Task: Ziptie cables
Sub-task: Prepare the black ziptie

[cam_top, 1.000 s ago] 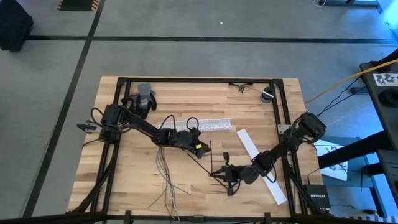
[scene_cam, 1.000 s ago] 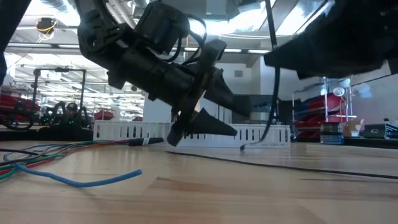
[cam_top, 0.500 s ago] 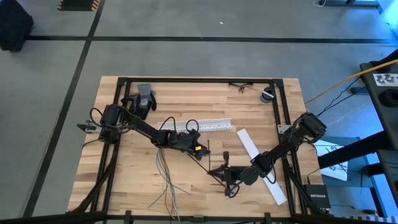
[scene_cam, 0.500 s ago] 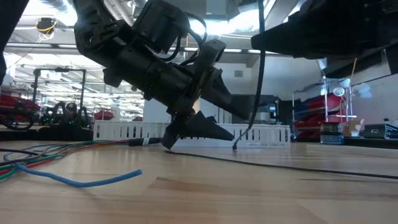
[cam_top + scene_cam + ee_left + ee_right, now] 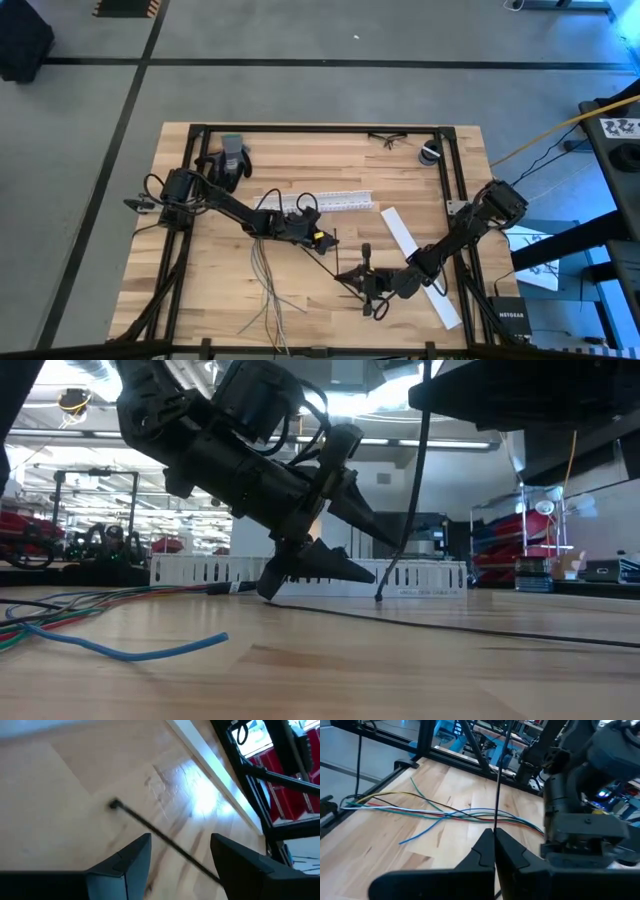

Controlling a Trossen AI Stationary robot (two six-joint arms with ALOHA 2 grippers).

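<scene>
My left gripper [image 5: 180, 855] has its fingers apart, one ziptie [image 5: 160, 834] hanging near them; my right gripper [image 5: 494, 851] is closed on that same ziptie [image 5: 499, 775].

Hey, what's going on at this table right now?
Two robot arms are working with a ziptie on a wooden table. The right gripper is shut on the ziptie and holds it upright, off the wood. The left gripper is open, low over the table, near the lower end of the same ziptie. The cables lie loose on the table, not yet tied.
</scene>
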